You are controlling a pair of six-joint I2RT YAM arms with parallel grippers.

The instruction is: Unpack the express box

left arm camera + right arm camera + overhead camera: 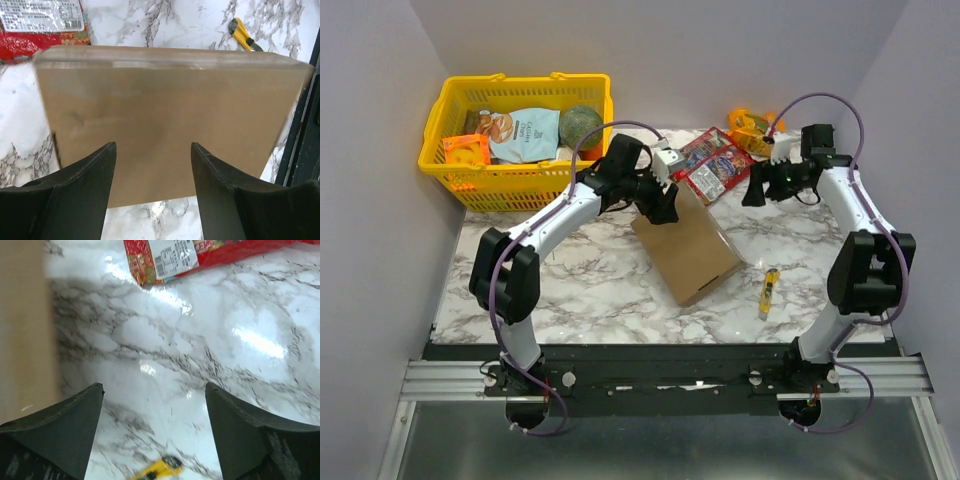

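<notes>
Express box [686,250] is tipping down onto the marble surface [580,280].
Left end effector [660,205] released over its 11 o'clock corner; right end effector [753,190] released, empty, at 2 o'clock.

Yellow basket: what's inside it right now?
The yellow basket holds a pale blue snack bag, a round dark green item and an orange pack. Whatever lies beneath them, and the basket floor, is covered.

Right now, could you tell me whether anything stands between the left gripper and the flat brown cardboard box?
Nothing visible does. The left gripper is open above the flat brown cardboard box, whose surface shows unobstructed between its fingers. The red snack packet and yellow utility knife lie beyond it.
</notes>
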